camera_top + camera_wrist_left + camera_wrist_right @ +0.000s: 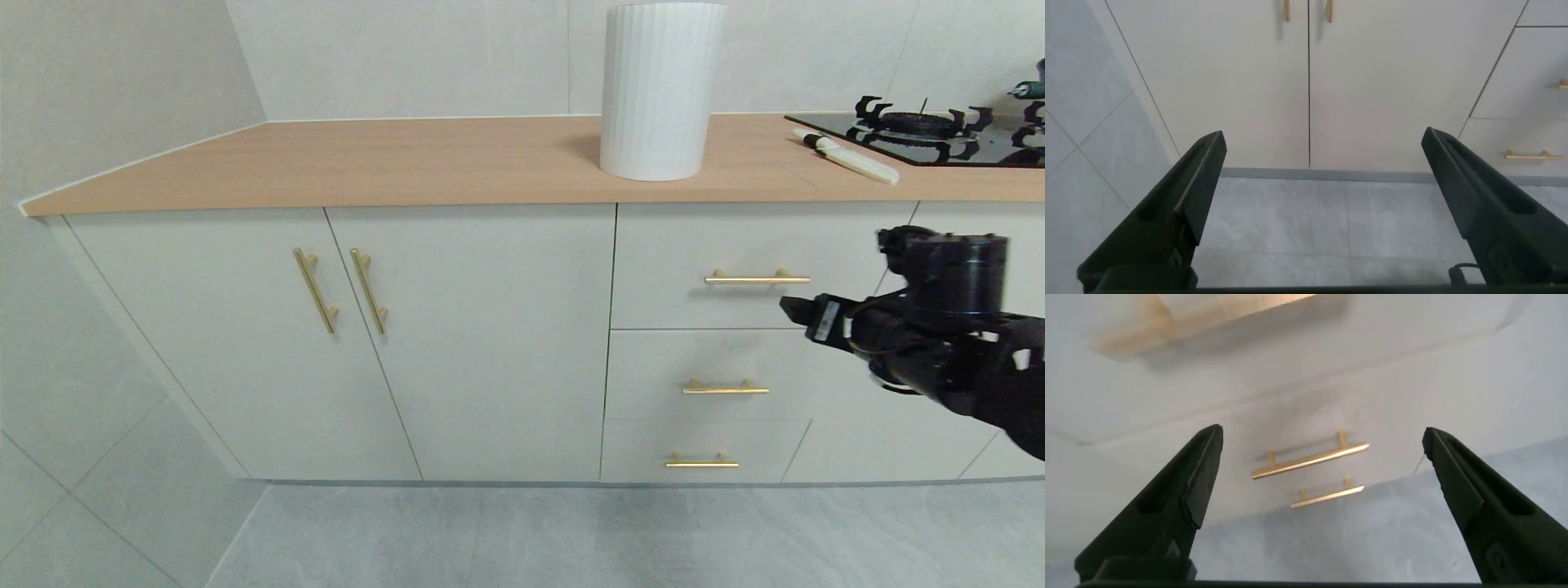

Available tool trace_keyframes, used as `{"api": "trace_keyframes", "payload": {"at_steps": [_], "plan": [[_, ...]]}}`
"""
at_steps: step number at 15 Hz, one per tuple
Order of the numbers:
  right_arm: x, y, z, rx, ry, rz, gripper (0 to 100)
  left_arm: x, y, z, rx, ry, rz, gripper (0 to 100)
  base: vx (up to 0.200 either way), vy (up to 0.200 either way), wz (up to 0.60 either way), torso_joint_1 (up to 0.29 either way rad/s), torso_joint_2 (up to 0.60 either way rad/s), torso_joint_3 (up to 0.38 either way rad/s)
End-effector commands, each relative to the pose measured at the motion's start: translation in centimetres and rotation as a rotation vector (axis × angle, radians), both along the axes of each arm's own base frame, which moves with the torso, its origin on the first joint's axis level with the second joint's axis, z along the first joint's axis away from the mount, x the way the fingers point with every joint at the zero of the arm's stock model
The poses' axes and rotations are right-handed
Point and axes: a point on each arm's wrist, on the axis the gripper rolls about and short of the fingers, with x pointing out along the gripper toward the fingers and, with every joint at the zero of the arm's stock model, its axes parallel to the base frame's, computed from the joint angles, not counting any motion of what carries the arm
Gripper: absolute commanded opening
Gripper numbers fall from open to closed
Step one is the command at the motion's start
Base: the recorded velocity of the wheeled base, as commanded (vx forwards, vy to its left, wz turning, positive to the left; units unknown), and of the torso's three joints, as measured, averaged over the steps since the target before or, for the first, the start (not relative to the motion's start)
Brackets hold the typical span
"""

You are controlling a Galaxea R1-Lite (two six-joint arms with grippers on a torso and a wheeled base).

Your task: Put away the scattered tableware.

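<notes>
A pale, long utensil with a dark end lies on the wooden countertop beside the stove. My right gripper hangs in front of the drawer stack, just below and right of the top drawer's gold handle. In the right wrist view this gripper is open and empty, facing the middle drawer handle and the bottom one. My left gripper is open and empty too, low above the floor before the double cabinet doors.
A tall white ribbed container stands on the counter above the drawers. A black gas hob occupies the counter's right end. Two cabinet doors with gold handles are at the left. Grey tiled floor lies below.
</notes>
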Motion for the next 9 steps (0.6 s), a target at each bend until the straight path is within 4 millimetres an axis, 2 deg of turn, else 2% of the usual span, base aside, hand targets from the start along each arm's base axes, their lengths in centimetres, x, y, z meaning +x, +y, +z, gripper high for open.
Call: {"api": "trace_keyframes", "payload": {"at_steps": [1, 2, 3, 4, 5, 6, 7, 8, 9], "plan": [[-12.8, -2.9, 4.1, -0.048, -0.200, 0.002, 100, 0.0, 0.0, 0.0, -0.001, 0.000, 0.001, 100, 0.000, 0.000, 0.00, 0.000, 0.00, 0.000], [-15.7, -3.9, 3.8, -0.106, -0.224, -0.041, 100, 0.0, 0.0, 0.0, -0.001, 0.002, 0.001, 100, 0.000, 0.000, 0.00, 0.000, 0.00, 0.000], [-17.1, -4.5, 3.6, -0.152, -0.223, -0.079, 100, 0.0, 0.0, 0.0, -0.001, 0.000, 0.001, 100, 0.000, 0.000, 0.00, 0.000, 0.00, 0.000], [-20.6, -6.2, 3.7, -0.232, -0.235, -0.201, 100, 0.0, 0.0, 0.0, -0.001, 0.000, 0.001, 100, 0.000, 0.000, 0.00, 0.000, 0.00, 0.000], [-23.2, -7.0, 3.7, -0.268, -0.246, -0.238, 100, 0.0, 0.0, 0.0, -0.001, 0.000, 0.001, 100, 0.000, 0.000, 0.00, 0.000, 0.00, 0.000], [-25.8, -7.6, 3.4, -0.305, -0.257, -0.262, 100, 0.0, 0.0, 0.0, -0.001, 0.000, 0.001, 100, 0.000, 0.000, 0.00, 0.000, 0.00, 0.000], [-27.4, -7.9, 3.0, -0.330, -0.264, -0.280, 100, 0.0, 0.0, 0.0, -0.001, 0.002, 0.001, 100, 0.000, 0.000, 0.00, 0.000, 0.00, 0.000], [-30.5, -8.3, 2.4, -0.364, -0.291, -0.341, 100, 0.0, 0.0, 0.0, -0.001, 0.000, 0.001, 100, 0.000, 0.000, 0.00, 0.000, 0.00, 0.000], [-32.2, -8.3, 1.9, -0.373, -0.293, -0.378, 100, 0.0, 0.0, 0.0, -0.001, 0.000, 0.001, 100, 0.000, 0.000, 0.00, 0.000, 0.00, 0.000]]}}
